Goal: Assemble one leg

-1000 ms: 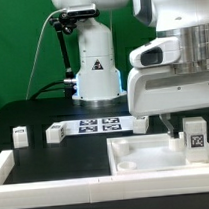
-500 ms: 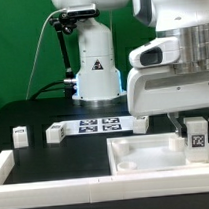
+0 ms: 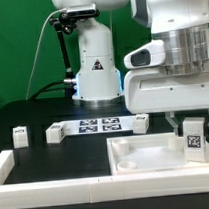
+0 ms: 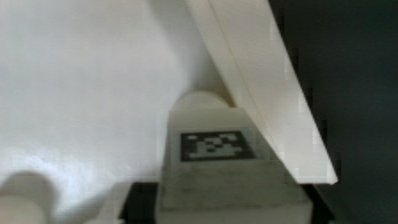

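Black counter (image 3: 33,115), green backdrop. Fingers (image 3: 173,128) clenched on tagged leg (image 3: 196,137), upright over the white recessed piece (image 3: 136,157).

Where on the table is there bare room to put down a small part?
Bare black table lies between the marker board, the white front rail and the large white piece. Crowded at the gripper holding the leg.

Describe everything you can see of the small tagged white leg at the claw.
The leg is a small, stubby white post, plastic-looking, with a square black-and-white tag on its side. It stands upright, gripped in the claw, over the recessed large white piece. Its foot touches that piece.
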### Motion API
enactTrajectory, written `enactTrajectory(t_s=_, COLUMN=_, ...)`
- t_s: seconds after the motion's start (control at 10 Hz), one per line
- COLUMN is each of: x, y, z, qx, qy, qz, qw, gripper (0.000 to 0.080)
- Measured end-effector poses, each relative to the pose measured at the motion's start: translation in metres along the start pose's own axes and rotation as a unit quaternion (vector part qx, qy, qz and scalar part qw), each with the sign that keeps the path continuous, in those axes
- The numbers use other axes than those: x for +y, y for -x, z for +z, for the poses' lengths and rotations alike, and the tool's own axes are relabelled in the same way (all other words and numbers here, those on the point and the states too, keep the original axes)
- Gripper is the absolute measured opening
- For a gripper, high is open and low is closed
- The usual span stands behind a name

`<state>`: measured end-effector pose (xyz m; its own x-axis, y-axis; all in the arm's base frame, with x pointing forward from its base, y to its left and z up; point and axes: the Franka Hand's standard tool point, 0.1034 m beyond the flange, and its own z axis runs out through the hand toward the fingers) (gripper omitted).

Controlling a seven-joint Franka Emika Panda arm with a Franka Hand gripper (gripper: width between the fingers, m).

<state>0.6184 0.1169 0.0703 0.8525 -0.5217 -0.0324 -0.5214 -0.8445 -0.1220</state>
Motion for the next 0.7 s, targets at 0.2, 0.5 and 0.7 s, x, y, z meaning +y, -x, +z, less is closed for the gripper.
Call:
enactTrajectory(t_s=0.2, x=0.0015, y=-0.0012, z=0.0001, qx=-0.007, qy=-0.011, qz=0.104, qw=0.994, gripper=0.0292)
enactTrajectory(t_s=0.5, x=0.0026, y=-0.0032, z=0.0001, qx=-0.011, qy=-0.024, qz=0.284, qw=0.959, gripper=0.0292)
enactTrajectory(t_s=0.7, x=0.0009, y=-0.0002, z=0.0011, qx=-0.012, qy=-0.026, qz=0.390, qw=0.920, gripper=0.0292)
